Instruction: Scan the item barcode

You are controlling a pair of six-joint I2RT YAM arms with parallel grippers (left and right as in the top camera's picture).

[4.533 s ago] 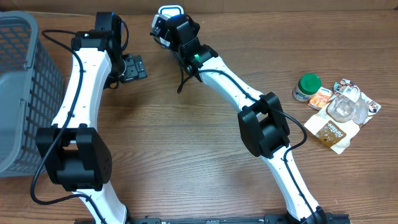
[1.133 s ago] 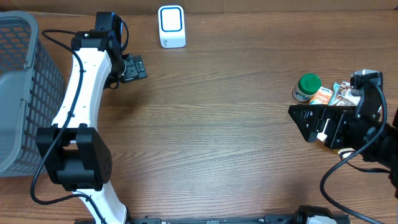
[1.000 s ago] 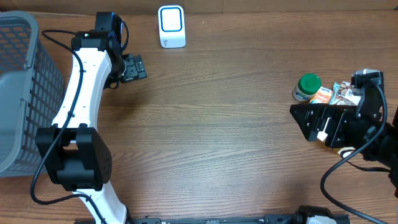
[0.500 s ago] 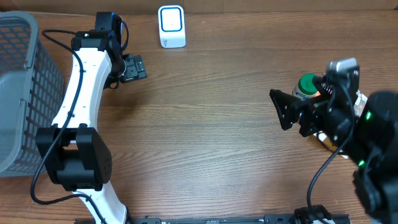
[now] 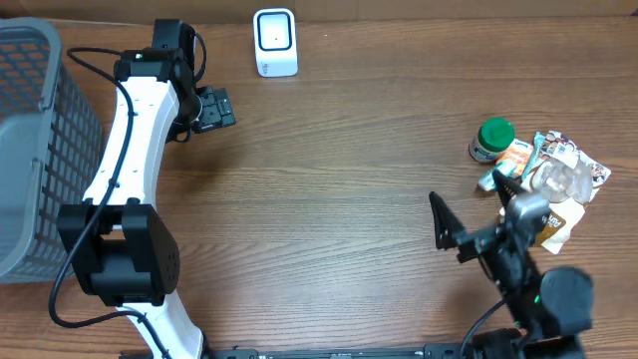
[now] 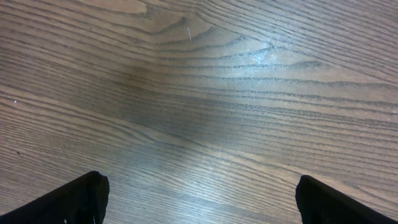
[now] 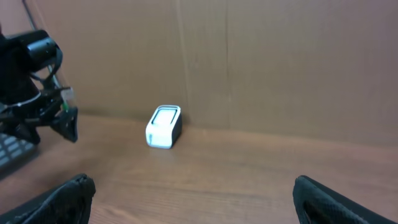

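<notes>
1. Right gripper [image 5: 454,234] stands wide and empty at 5 o'clock. Left gripper [image 5: 211,108], equally wide, sits at 11 o'clock.
2. Items lie at 3 o'clock: green-lidded jar [image 5: 492,139] and packets [image 5: 558,150].
3. The jar looks light and rigid, so pinch its sides. The packets look soft and slippery.
4. Scanner [image 5: 274,42] sits at 12 o'clock.

This looks like a robotics test bench dressed as a shop checkout. Two white-and-black robot arms, the left arm [image 5: 128,140] and the right arm [image 5: 518,254], rise from the 6 o'clock edge of a wood-grain desk [image 5: 329,199]. A small white barcode scanner [image 5: 274,42] stands at 12 o'clock and a grey mesh basket [image 5: 30,150] at 9 o'clock. At 3 o'clock a heap of snack packets [image 5: 558,170] lies beside a green-lidded jar [image 5: 492,139]. A plain brown board wall [image 7: 280,62] backs the desk.
</notes>
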